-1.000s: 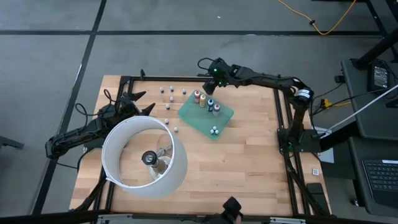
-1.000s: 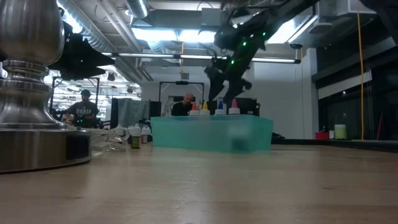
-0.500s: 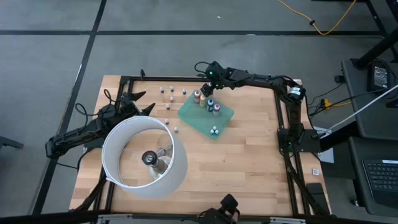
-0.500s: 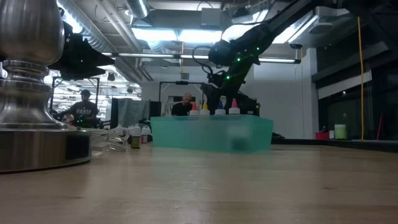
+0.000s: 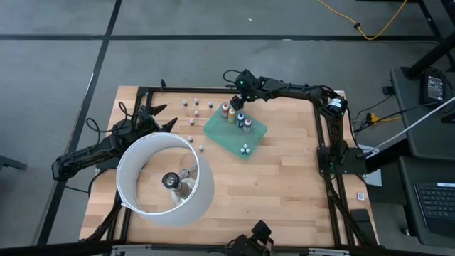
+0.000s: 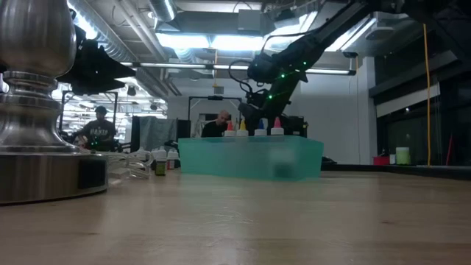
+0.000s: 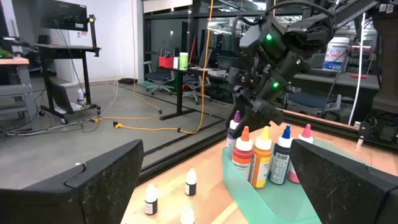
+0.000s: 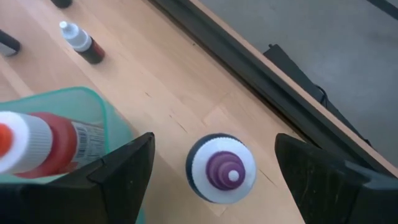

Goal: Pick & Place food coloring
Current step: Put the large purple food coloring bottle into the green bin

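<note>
Wooden table (image 5: 284, 185) with a big white ring lamp (image 5: 166, 178) at near left, and a shallow green tray (image 5: 254, 131) near the far middle. Left gripper (image 5: 158, 117) waits by the lamp at the left side, fingers spread wide, nothing in them. Right gripper (image 5: 237, 97) reaches across the far edge and hangs just past the tray's far corner, fingers apart on either side of a purple-capped bottle (image 8: 222, 169) standing on bare wood just outside the tray, not clamped yet. Several food coloring bottles (image 5: 234, 114) already stand in the tray (orange, yellow, blue, pink caps), more small ones (image 5: 193, 104) loose on the table at far left of it. Likely risks: the bottle is small and sits close to the tray wall and the red bottle (image 8: 46, 146), so an off-centre descent could tip it or nudge the tray; a grip on the tapered cap could slip.
</note>
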Available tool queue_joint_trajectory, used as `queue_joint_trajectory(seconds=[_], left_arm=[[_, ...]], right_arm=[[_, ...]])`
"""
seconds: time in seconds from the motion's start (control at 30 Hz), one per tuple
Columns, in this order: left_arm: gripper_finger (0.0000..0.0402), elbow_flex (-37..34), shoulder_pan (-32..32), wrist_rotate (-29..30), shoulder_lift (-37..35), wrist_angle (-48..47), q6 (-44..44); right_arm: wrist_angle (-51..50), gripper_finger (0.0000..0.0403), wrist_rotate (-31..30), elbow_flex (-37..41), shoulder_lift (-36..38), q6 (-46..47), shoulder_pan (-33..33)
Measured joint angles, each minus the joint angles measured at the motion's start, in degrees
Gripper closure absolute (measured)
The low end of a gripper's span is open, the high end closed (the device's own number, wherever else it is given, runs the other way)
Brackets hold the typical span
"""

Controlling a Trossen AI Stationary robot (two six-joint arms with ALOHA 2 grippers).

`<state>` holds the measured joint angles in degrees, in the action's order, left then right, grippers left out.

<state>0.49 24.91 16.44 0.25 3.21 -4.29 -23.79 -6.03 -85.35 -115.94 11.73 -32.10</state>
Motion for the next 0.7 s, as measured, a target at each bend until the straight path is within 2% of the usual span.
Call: queue_joint_trajectory(seconds=[0.13,0.23,0.7], left_arm=[[0.0002,0.00,0.00,-0.01,0.00,0.01,0.00],[0.0002,0.00,0.00,0.00,0.00,0.00,0.00],[0.0002,0.00,0.00,-0.01,0.01,0.00,0.00]], right_arm=[[-0.07,0.0075,0.08,0.05,0.00,-0.07,0.00],[-0.14,0.0096,0.08,0.05,0.00,-0.28,0.02],[-0.54,0.0272,-0.22,0.02,0.29,-0.22,0.04]])
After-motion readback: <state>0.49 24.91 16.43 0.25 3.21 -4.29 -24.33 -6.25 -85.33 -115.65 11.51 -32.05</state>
